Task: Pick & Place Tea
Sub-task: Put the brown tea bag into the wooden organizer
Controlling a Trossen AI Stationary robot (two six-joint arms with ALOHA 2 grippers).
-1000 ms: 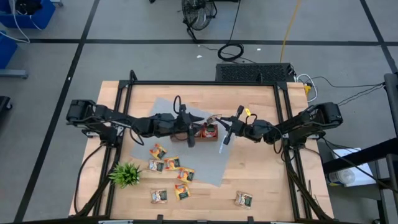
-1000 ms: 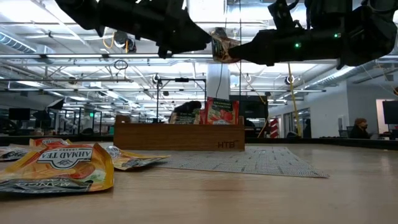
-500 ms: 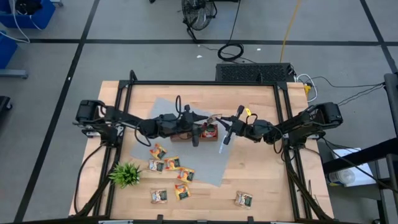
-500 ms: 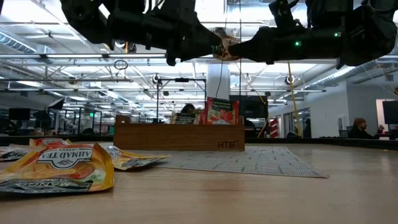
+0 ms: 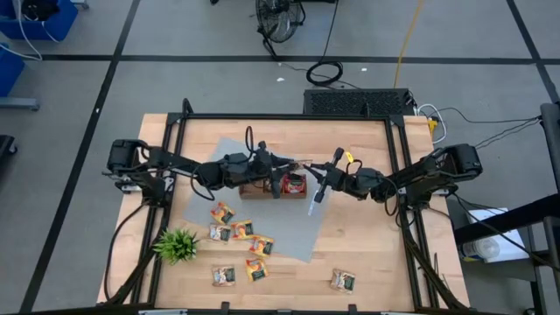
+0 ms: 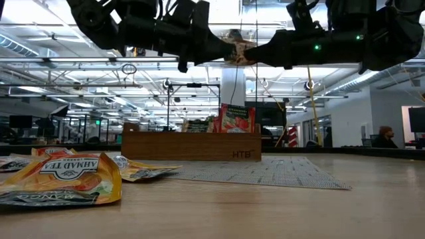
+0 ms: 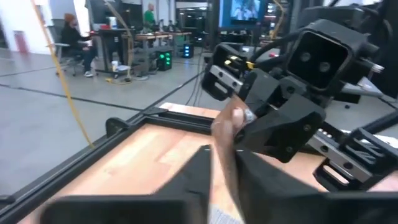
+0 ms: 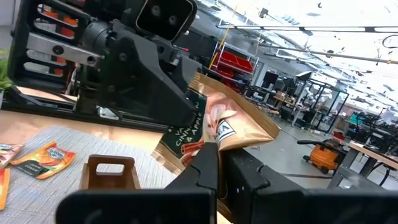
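Two dark arms meet in mid-air above the middle of the wooden surface [image 5: 367, 236], one reaching in from each side. Farthest left, well below and to the side of the left pincer [image 5: 296, 165], a small green plant [image 5: 177, 244] stands near the surface edge, and loose tea sachets [image 5: 237, 229] lie scattered flat between it and a grey mat [image 5: 297, 229]. The left pincer has its fingers closed down onto the near edge of a pale sachet [image 8: 214, 124] held in the air. Directly beneath both pincers sits a wooden tray [image 6: 191, 145] with a few sachets standing in it. The right pincer [image 5: 307, 166], touching the same sachet from the other side, is clamped shut on its opposite edge, so both pincers appear to hold it at once. Farther right, one lone sachet [image 5: 342, 280] lies well apart from the rest. This looks like a hand-over of a sachet from one arm to the other above the tray. Next, one pincer would likely need to let go so the other can lower the sachet into a compartment.
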